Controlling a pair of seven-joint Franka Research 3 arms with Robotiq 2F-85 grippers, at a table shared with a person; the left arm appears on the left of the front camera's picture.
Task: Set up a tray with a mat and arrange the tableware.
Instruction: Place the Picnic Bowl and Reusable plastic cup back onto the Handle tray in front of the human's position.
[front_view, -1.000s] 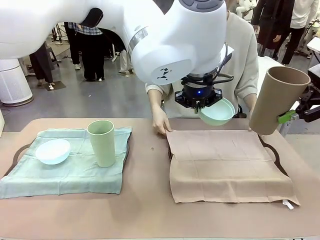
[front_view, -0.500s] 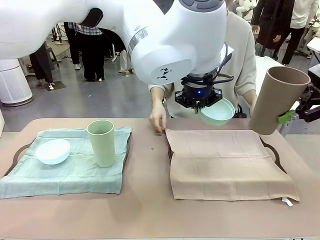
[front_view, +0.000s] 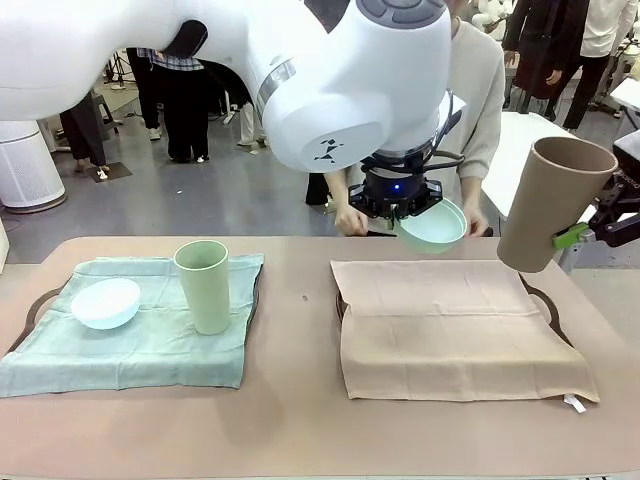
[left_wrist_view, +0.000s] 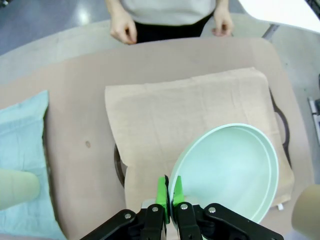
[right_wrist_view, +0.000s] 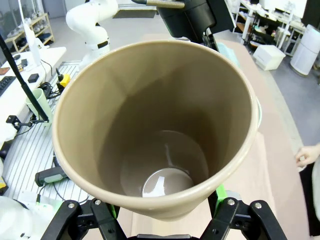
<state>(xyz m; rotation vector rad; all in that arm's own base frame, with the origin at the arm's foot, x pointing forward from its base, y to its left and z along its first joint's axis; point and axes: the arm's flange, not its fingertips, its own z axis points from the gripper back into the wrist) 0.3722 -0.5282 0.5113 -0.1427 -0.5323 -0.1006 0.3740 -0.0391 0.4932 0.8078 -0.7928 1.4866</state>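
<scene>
Looking down its fingers, the left hand (left_wrist_view: 168, 192) pinches the mint bowl's (left_wrist_view: 231, 170) thin rim above the tan mat (left_wrist_view: 190, 117), at 8 o'clock. From the front, the right hand (front_view: 572, 235) clasps the tall, matte brown cup (front_view: 555, 200), tilted at 3 o'clock; its wrist view shows the smooth round bottom.

No words or numbers can be read anywhere. The big white robot arm (front_view: 340, 90), in the upper middle of the front view, has just a small black mark.
</scene>
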